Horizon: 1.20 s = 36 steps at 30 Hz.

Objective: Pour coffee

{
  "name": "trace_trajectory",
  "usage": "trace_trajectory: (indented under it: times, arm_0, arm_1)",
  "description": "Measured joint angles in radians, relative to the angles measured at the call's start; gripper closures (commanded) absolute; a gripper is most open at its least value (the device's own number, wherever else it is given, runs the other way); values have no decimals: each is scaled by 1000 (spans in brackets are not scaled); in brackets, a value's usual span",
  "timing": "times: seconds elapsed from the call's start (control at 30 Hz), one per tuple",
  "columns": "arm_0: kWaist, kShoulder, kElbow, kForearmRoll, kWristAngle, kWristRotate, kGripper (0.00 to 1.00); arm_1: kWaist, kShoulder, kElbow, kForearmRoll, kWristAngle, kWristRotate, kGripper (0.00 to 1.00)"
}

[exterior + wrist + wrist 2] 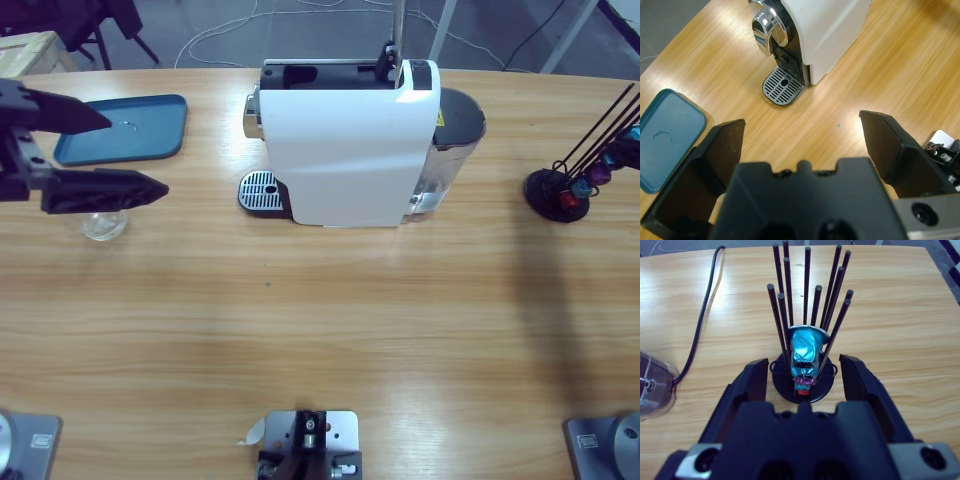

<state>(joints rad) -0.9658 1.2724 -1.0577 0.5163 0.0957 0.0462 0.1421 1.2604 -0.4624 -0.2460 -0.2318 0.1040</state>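
The white coffee machine [345,145] stands at the table's back middle, with its chrome spout [767,30] over the metal drip grate [262,192] [783,86]; nothing stands on the grate. A small clear glass cup [103,225] sits at the far left, below my left gripper [138,155] [802,122], which hovers open and empty above it. My right gripper [804,362] is open, its jaws either side of the black rod capsule rack [560,195] [805,385]. A shiny blue capsule [806,347] sits in the rack over a purple and a red one. The right gripper is out of the high view.
A blue tray [125,128] [667,135] lies at the back left. The machine's clear water tank [450,150] [652,385] is on its right side, and a black cable [705,310] runs from it across the table.
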Motion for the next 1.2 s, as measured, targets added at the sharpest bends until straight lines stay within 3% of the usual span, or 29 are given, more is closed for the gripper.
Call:
trace_trajectory:
  times: [0.07, 0.6, 0.67, 1.03, 1.07, 1.1, 1.2]
  arm_0:
    - [0, 0, 0, -1, 0, 0, 0]
    - [-12, 0, 4, -1, 0, -9, 0]
    - [-13, 0, 4, -1, 0, -10, 0]
    - [-17, 2, 9, -7, 0, -15, 0]
    - [-17, 2, 10, -8, 0, -17, 0]
    - [-17, 2, 12, -8, 0, -18, 0]
    - [-17, 2, 14, -8, 0, -20, 0]
  arm_1:
    - [0, 5, 0, -4, 0, 0, 538]
    - [0, 18, 0, -23, -15, 12, 543]
    - [0, 18, 0, -23, -17, 13, 657]
    - [-4, 18, 0, -24, -17, 22, 667]
    - [-6, 18, 0, -24, -17, 23, 679]
    - [-7, 18, 0, -25, -17, 23, 771]
    - [-10, 22, 0, -26, -17, 23, 800]
